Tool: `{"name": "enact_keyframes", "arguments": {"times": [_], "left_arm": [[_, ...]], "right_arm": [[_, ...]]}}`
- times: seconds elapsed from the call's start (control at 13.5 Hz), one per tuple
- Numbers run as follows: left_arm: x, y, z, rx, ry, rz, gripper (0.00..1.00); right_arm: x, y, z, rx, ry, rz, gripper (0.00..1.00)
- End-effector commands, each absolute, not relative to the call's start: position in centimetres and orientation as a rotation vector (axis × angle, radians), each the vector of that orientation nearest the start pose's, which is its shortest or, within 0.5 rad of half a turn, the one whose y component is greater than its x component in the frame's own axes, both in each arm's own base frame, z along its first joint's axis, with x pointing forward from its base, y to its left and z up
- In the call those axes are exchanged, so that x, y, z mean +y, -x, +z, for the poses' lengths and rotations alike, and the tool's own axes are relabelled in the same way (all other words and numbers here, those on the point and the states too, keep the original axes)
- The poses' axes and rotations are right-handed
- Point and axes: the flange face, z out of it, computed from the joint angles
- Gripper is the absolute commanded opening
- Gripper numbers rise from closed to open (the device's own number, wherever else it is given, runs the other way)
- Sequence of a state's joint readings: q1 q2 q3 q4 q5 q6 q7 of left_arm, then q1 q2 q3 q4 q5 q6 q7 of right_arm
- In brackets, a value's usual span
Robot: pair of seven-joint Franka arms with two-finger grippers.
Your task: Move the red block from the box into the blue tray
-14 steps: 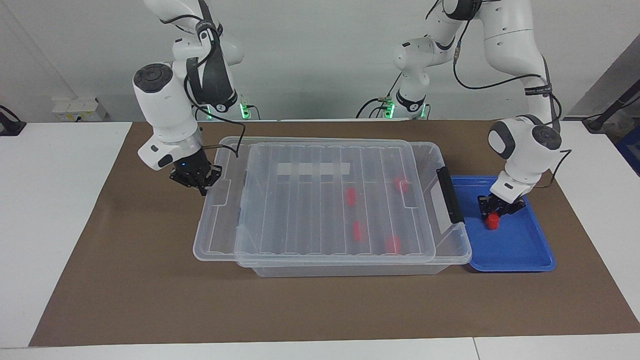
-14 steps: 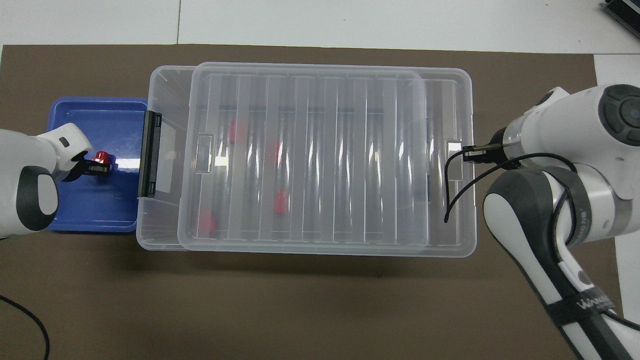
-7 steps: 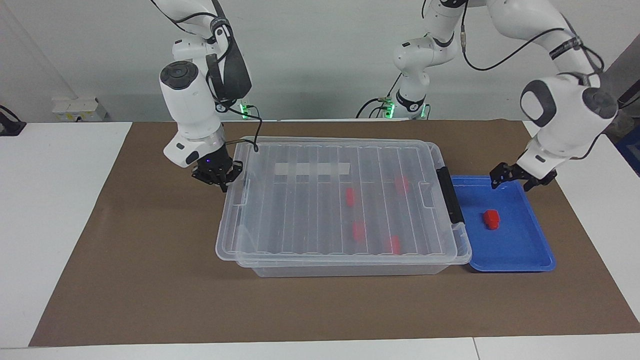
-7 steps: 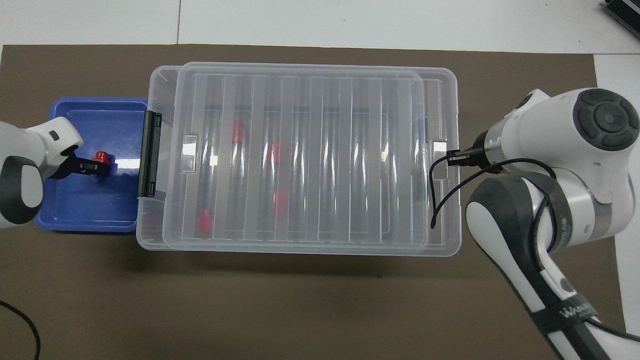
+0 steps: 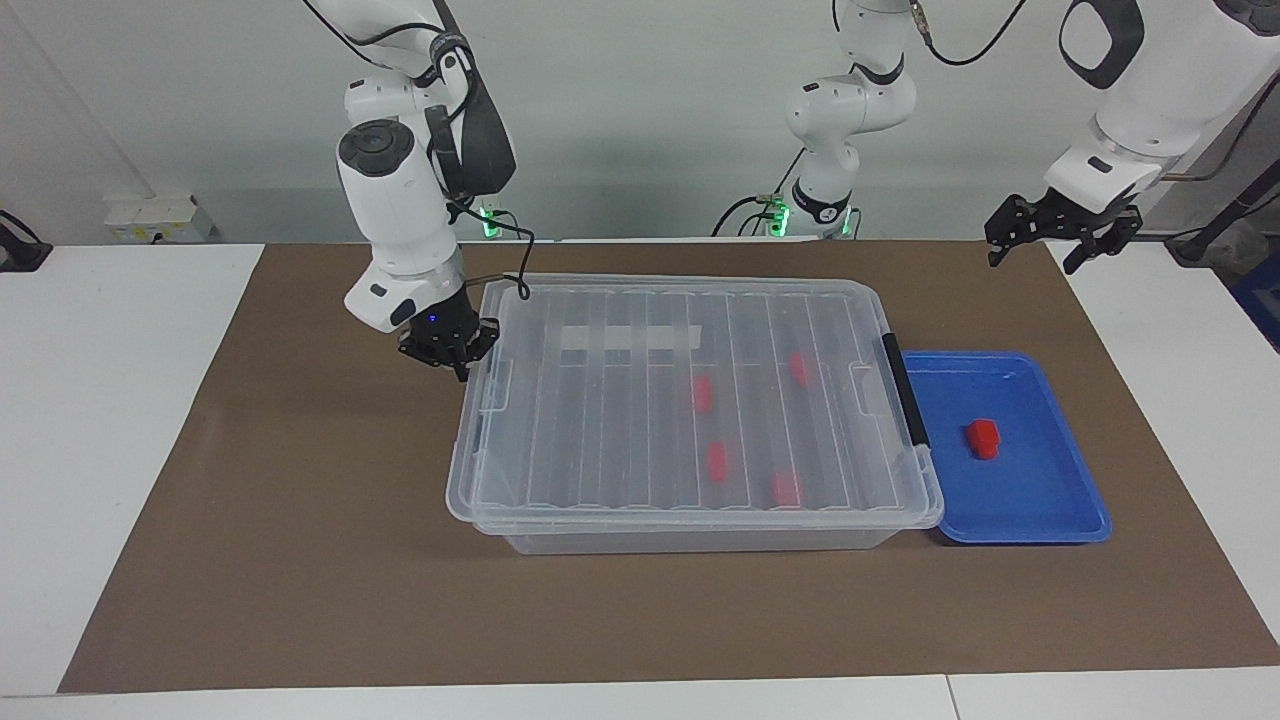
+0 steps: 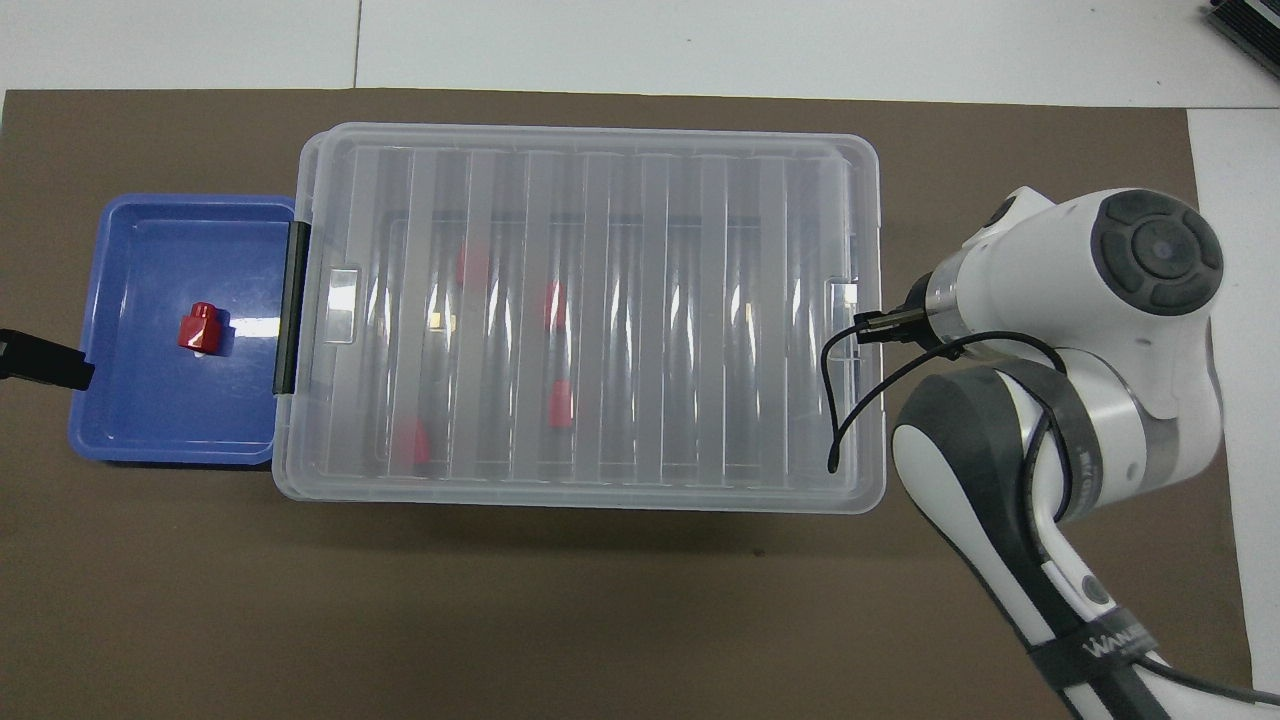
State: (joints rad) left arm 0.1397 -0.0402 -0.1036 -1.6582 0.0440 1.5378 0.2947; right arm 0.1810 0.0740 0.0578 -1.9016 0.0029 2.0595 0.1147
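One red block point(image 5: 983, 438) point(image 6: 197, 328) lies in the blue tray point(image 5: 1040, 505) point(image 6: 140, 425), free of any gripper. My left gripper point(image 5: 1050, 235) hangs open and empty, high above the tray's outer end; only one of its fingers point(image 6: 45, 362) shows in the overhead view. The clear box point(image 5: 700, 540) point(image 6: 300, 470) stands beside the tray with its ribbed lid point(image 5: 620, 420) point(image 6: 600, 170) over it. Several red blocks point(image 5: 702, 393) point(image 6: 558, 402) show through the lid. My right gripper point(image 5: 447, 350) point(image 6: 878, 328) is shut, fingertips against the lid's end tab.
A brown mat point(image 5: 300, 560) point(image 6: 500, 620) covers the table under the box and tray. The box's black clip handle point(image 5: 905, 390) point(image 6: 290, 310) faces the tray. A cable point(image 6: 835, 400) from the right wrist hangs over the lid's end.
The left gripper opened, left the red block in the tray, and rose up and away. The right gripper, shut, pushed the lid toward the tray until it covers the box.
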Motion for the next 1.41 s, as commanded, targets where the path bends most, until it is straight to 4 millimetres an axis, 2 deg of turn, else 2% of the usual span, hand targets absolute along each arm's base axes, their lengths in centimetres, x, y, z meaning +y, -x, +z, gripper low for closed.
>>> {"name": "enact_keyframes", "arguments": {"times": [0.0,0.07,0.22,0.3,0.37,0.59,0.81,0.89,0.96,1.04,1.19,1.33], "left_arm": [[0.3,-53.5,59.4,0.442,3.063,0.123,1.0],[-1.2,-53.7,58.6,0.489,3.054,0.103,1.0],[-2.6,-53.5,58.4,0.509,3.048,0.071,1.0],[-3.1,-53.4,58.5,0.458,3.058,0.068,1.0],[-3.4,-53.3,58.4,0.374,3.069,0.065,1.0],[-3.0,-53.4,58.4,0.331,3.074,0.06,1.0],[-2.9,-53.4,58.5,0.324,3.074,0.065,1.0],[-3.0,-53.4,58.6,0.321,3.074,0.06,1.0],[-3.0,-53.5,58.8,0.321,3.074,0.053,1.0],[-3.0,-53.6,59.4,0.323,3.074,0.034,1.0],[-2.7,-53.7,60.2,0.313,3.075,0.015,1.0],[-2.6,-53.6,59.8,0.311,3.075,0.017,1.0]], "right_arm": [[14.2,-56.7,46.7,-0.189,3.087,-0.142,0.0],[14.2,-56.7,46.8,-0.189,3.085,-0.154,0.0],[14.4,-56.8,46.9,-0.193,3.082,-0.17,0.0],[14.4,-56.8,46.9,-0.193,3.082,-0.172,0.0],[15.0,-56.7,46.9,-0.209,3.08,-0.172,0.0],[15.0,-56.8,47.3,-0.212,3.079,-0.181,0.0],[13.6,-56.8,48.5,-0.177,3.079,-0.198,0.0],[12.3,-56.7,49.3,-0.142,3.081,-0.211,0.0],[10.7,-56.7,49.9,-0.1,3.086,-0.208,0.6],[9.3,-56.5,50.5,-0.059,3.091,-0.195,1.0],[6.5,-56.2,51.9,0.015,3.097,-0.194,1.0],[4.3,-56.1,54.6,0.089,3.104,-0.18,1.0]]}}
